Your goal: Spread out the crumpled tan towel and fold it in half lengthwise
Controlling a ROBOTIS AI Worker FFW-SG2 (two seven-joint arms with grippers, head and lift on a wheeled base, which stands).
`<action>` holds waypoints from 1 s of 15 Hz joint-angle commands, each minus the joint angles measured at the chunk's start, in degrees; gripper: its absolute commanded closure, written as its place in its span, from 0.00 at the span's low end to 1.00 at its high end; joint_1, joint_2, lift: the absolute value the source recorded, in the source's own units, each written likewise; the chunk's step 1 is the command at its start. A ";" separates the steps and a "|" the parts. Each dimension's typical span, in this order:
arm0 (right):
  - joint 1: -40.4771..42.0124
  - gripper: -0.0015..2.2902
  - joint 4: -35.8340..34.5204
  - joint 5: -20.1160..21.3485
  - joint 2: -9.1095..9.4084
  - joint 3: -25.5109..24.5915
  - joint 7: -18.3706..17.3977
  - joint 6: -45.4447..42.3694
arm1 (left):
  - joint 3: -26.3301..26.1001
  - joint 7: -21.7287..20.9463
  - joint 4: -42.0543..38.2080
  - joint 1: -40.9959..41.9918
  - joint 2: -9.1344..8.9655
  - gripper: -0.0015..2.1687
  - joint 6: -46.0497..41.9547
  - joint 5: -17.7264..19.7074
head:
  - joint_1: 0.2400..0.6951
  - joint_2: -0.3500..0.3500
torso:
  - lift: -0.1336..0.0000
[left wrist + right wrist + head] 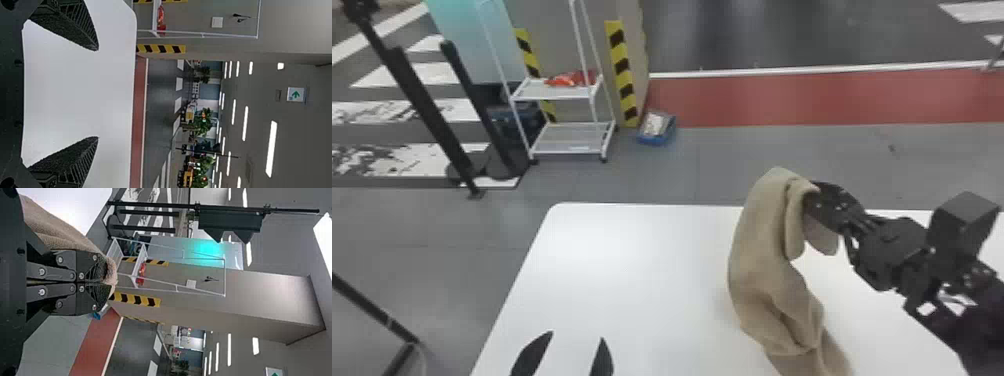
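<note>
My right gripper (814,200) is shut on the upper end of the tan towel (767,270) above the right part of the table. The towel hangs from it in folds toward the near side, its lower part running out at the bottom edge. In the right wrist view, the right gripper (105,283) has its fingers together with the towel (58,225) pinched at their tips. The left gripper (577,340) stands open at the bottom edge, left of the towel; in the left wrist view the left gripper (98,94) has nothing between its spread fingers.
The white table (612,260) has its far edge just beyond the towel. On the floor behind stand a white shelf cart (557,92), a small blue bin (657,129) and a black stand (427,107) at the left.
</note>
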 commanded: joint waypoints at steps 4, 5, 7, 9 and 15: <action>-3.30 0.56 2.59 0.80 0.05 2.22 0.47 -0.59 | -0.30 -0.09 -0.09 -0.46 0.00 0.03 0.11 -0.09 | 1.00 0.77 | 1.00; -4.35 0.56 4.53 2.29 0.05 4.60 0.91 -1.29 | -0.39 -0.09 -0.09 -0.46 0.00 0.03 0.11 -0.09 | 1.00 0.77 | 1.00; -6.46 0.56 9.27 6.33 0.05 10.22 0.91 -6.04 | -0.13 -0.09 -0.09 -0.38 0.00 0.03 0.29 -0.09 | 1.00 0.83 | 1.00; -9.01 0.56 13.32 8.44 0.05 15.58 0.91 -8.50 | 0.05 -0.09 -0.09 -0.20 0.00 0.03 0.29 0.08 | 1.00 0.90 | 1.00; -14.28 0.47 22.02 7.47 0.05 20.59 1.52 -15.00 | 0.75 -0.09 0.00 0.06 0.00 0.03 0.11 0.43 | 1.00 1.00 | 1.00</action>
